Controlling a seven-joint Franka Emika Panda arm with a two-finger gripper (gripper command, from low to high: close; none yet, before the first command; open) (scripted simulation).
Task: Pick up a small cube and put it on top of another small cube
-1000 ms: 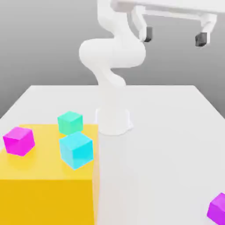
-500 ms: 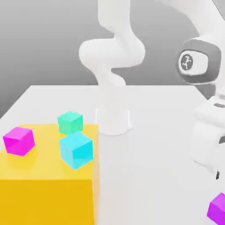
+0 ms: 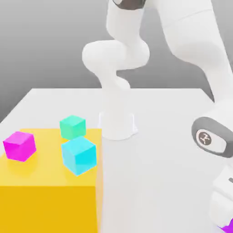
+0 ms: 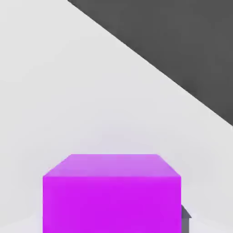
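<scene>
A purple cube [image 4: 112, 195] sits on the white table [image 4: 68, 100], close under the hand camera; in the exterior view a sliver of this purple cube [image 3: 229, 226] pokes out beneath the hand at the bottom right corner. My gripper [image 3: 224, 214] is low over it, the arm bent down along the exterior view's right. A magenta cube [image 3: 19, 145] and a cyan cube [image 3: 79, 155] rest on a yellow block [image 3: 45, 200] on the exterior view's left. A teal-green cube [image 3: 73, 127] stands at that block's far edge.
The arm's white base [image 3: 118, 125] stands mid-table, just right of the yellow block. Bare table [image 3: 159, 173] lies between the block and my hand. In the hand view the table's edge runs diagonally against a dark background [image 4: 182, 41].
The arm has swung down from high above the table to the bottom right, and the hand now covers most of the purple cube. The cubes have not moved.
</scene>
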